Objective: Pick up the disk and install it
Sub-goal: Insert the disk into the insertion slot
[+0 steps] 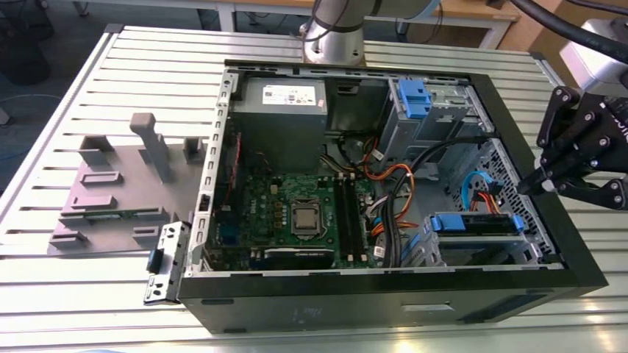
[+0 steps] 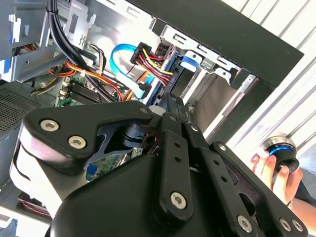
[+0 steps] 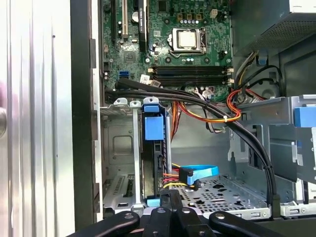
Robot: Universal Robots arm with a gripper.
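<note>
The pincer (image 1: 530,187) sits clenched beside the disk (image 3: 151,148) in its bay (image 3: 118,143), where a skewed nudge could snag the blue data cable (image 3: 203,171)

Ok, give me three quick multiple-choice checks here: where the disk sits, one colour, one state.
1. The disk is:
A) on the slatted table
B) in the drive cage inside the case
C) on the grey fixture

2. Its carrier is:
A) red
B) green
C) blue

3. The case is:
A) lying open, motherboard exposed
B) closed by a side panel
C) standing upright

Answers:
1 B: in the first wrist view it stands in the drive cage, at the case corner nearest the gripper.
2 C: its blue tab shows in the exterior view and the first wrist view.
3 A: the motherboard is in plain sight.
</note>
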